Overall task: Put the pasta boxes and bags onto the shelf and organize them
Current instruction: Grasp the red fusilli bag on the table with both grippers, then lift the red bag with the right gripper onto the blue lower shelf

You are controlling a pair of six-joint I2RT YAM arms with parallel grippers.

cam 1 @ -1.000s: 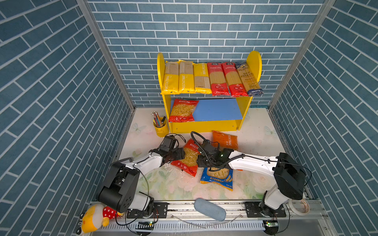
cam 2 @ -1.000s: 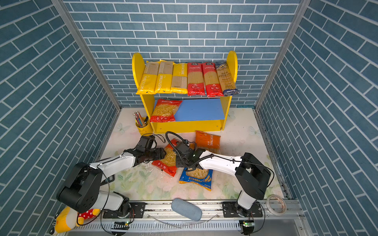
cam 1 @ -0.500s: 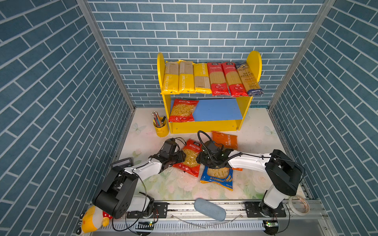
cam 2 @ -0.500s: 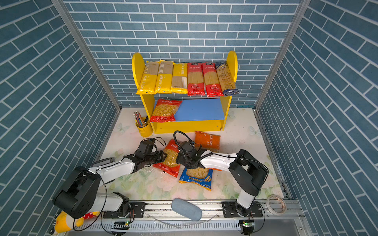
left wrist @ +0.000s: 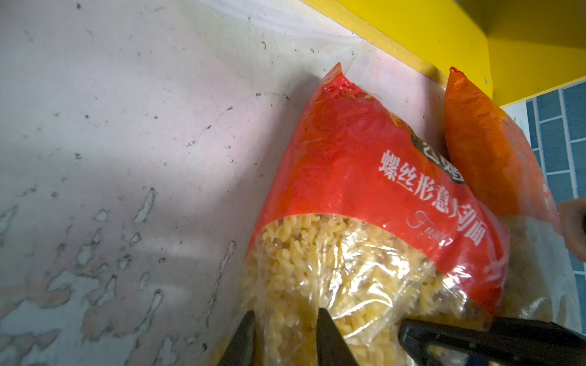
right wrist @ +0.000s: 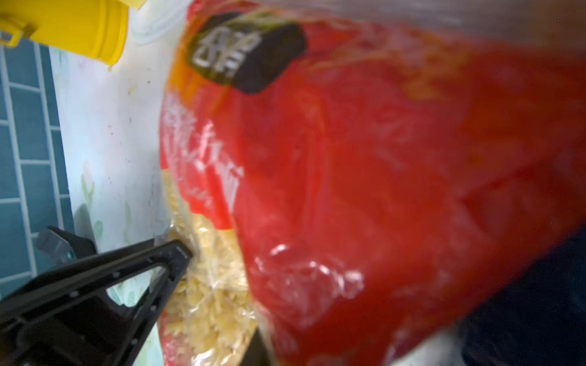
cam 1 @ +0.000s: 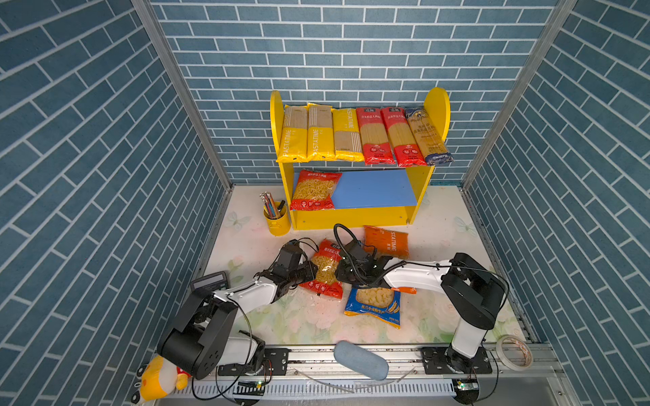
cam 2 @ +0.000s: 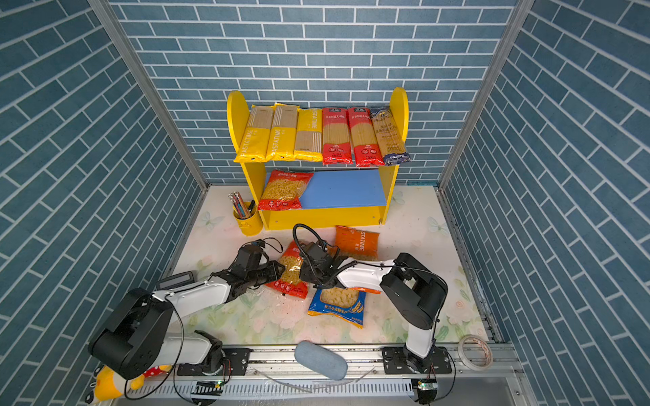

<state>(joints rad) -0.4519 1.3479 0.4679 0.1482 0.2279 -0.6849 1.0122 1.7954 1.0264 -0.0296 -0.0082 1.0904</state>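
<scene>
Red fusilli bag point(cam 1: 325, 270) lies on the desk point(cam 1: 242, 246), in front of the shelf point(cam 1: 351, 218), just beside the orange bag point(cam 1: 386, 242). Left gripper point(left wrist: 285, 313): jaws narrow, pinching the bag's clear edge. Right gripper point(cam 1: 339, 275): at the bag's opposite edge; wrist view blurred, grip cannot be determined. Six long spaghetti packs point(cam 1: 373, 140) lie across the shelf's upper board.

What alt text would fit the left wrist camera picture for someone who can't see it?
A red pasta bag of spirals lies on a pale, scuffed table, its clear edge pinched by the left gripper. An orange bag lies beside it, with the yellow shelf behind.
</scene>
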